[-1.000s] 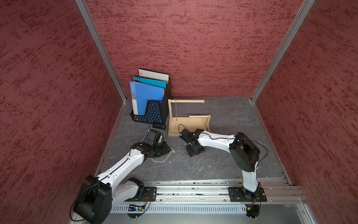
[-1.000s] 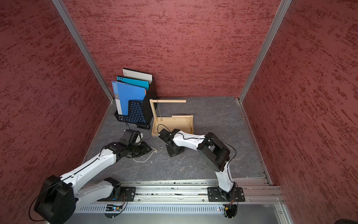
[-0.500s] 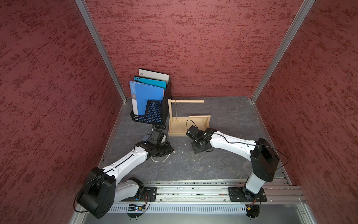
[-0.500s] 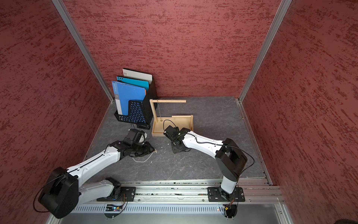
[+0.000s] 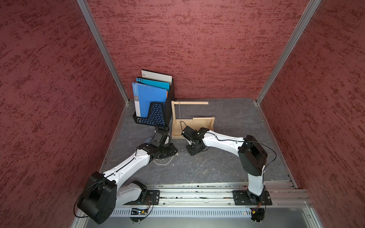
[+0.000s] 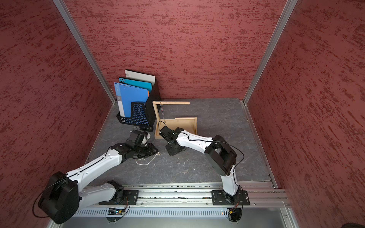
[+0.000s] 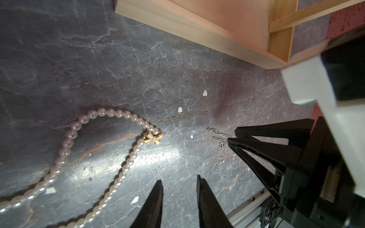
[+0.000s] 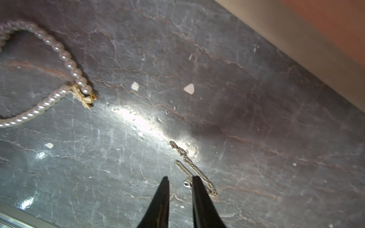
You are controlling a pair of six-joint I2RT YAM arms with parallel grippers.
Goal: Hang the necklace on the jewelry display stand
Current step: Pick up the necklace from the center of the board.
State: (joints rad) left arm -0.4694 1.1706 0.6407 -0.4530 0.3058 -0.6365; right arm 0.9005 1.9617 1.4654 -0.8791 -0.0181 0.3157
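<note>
Two arms reach up from the rail at the bottom of the frame toward the middle of the dark stone-patterned surface (image 5: 227,118). Left of centre in both top views, a black mesh file rack (image 5: 152,118) with blue folders stands near the back-left corner. Below it in the frame, the left pincer (image 7: 178,178) sits low over the surface, jaws parted, with nothing between them. A pearl necklace (image 7: 110,112) with a gold bow clasp (image 7: 153,138) lies loose on the surface just beside this pincer.

At centre frame, between the two pincers, a fine chain (image 8: 192,165) lies flat on the surface. The right pincer (image 8: 180,177) points down at it with jaws slightly parted. One fingertip overlaps the chain and the chain's clasp end lies in the gap.

Just above the right pincer in the frame, the jewelry display stand (image 5: 203,126) sits beside the rack. A thin strand hangs from its crossbar (image 5: 191,102) near the post. Neither the pearl necklace nor the fine chain touches the stand.
</note>
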